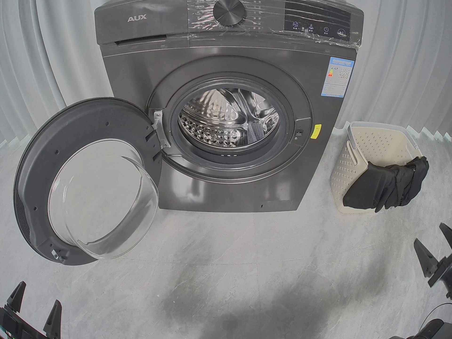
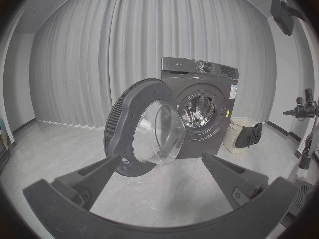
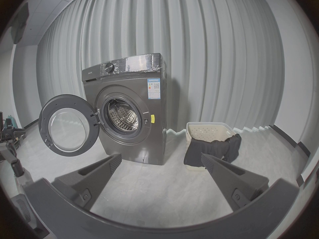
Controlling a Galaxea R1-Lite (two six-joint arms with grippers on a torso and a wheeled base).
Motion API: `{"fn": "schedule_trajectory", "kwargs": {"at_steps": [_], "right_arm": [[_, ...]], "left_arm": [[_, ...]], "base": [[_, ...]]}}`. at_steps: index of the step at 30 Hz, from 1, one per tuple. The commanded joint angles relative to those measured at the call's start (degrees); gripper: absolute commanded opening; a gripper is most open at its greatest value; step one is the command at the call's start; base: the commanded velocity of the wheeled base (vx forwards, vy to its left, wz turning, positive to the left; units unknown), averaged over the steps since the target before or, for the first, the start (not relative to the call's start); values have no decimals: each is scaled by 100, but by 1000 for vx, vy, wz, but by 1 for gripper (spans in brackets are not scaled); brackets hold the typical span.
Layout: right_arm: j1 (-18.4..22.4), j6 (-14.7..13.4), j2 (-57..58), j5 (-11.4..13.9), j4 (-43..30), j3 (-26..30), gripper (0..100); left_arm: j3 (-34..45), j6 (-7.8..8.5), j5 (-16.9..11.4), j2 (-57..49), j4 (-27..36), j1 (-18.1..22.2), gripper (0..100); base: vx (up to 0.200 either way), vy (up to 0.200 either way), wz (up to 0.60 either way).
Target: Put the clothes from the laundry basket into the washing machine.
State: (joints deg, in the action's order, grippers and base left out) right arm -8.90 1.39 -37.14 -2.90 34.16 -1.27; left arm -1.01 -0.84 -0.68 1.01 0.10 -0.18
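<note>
Both the left hand (image 1: 37, 300) and the right hand (image 1: 435, 248) are released and empty. The right hand should pinch the black garment (image 1: 386, 184) at its bunched fold over the rim of the cream perforated plastic basket (image 1: 346, 165), then lift it clear.

Even, soft light; glare on the drum (image 1: 221, 111) (wrist views bulge, corners dark).

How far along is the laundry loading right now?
Done: the washing machine door stands open. The drum shows no clothes. In hand: nothing; the left pincer and right pincer are open and empty, away from the laundry basket. Left: the black clothes draped over its rim must go into the drum.
</note>
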Motion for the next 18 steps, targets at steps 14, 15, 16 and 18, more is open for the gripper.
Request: {"fn": "schedule_trajectory", "kwargs": {"at_steps": [14, 15, 16, 18], "right_arm": [[846, -113, 3714, 229, -3240, 127, 100], [846, -139, 3714, 229, -3363, 127, 100], [846, -130, 3714, 246, -3433, 127, 100], [846, -130, 3714, 255, -3460, 127, 100]], "left_arm": [[92, -4, -2, -101, -1, 1, 100], [92, -4, 7, -101, -1, 1, 100], [92, -4, 16, -101, -1, 1, 100], [92, -4, 16, -101, -1, 1, 100]], "base": [[0, 0, 0], [0, 0, 0], [0, 0, 0], [0, 0, 0]]}}
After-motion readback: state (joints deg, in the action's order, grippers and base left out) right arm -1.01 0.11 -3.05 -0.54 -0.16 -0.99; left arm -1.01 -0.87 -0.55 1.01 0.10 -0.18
